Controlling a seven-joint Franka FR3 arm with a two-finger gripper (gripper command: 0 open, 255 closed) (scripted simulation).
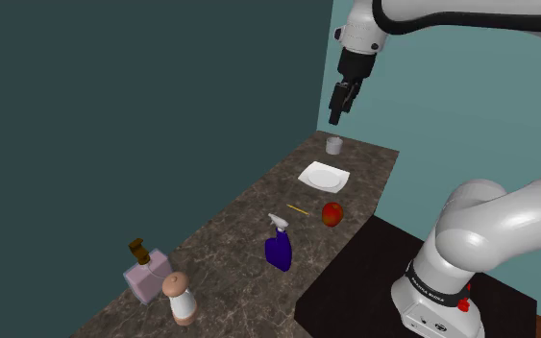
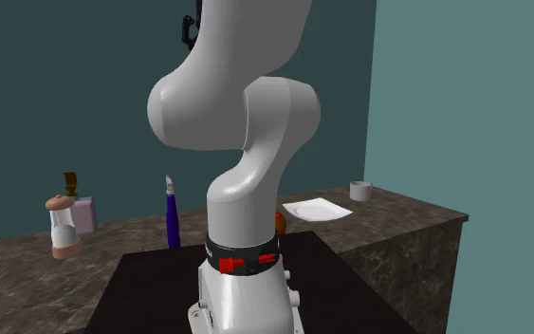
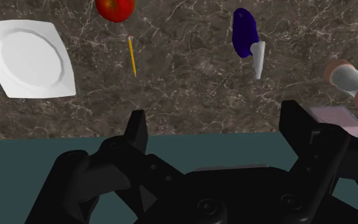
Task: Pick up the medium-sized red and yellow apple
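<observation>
Gripper (image 1: 338,113) spread wide, empty, high above counter (image 1: 230,252); red-yellow apple (image 1: 332,213) near white plate (image 1: 323,177)

The apple (image 1: 332,213) is round and glossy red, with a yellow-orange patch on one side. It sits alone on the dark marbled countertop (image 1: 239,240), close to the edge nearest the stand. It rests between the white square plate (image 1: 323,177) and that edge, with a thin yellow pencil (image 1: 298,208) lying just beside it and not touching.
</observation>
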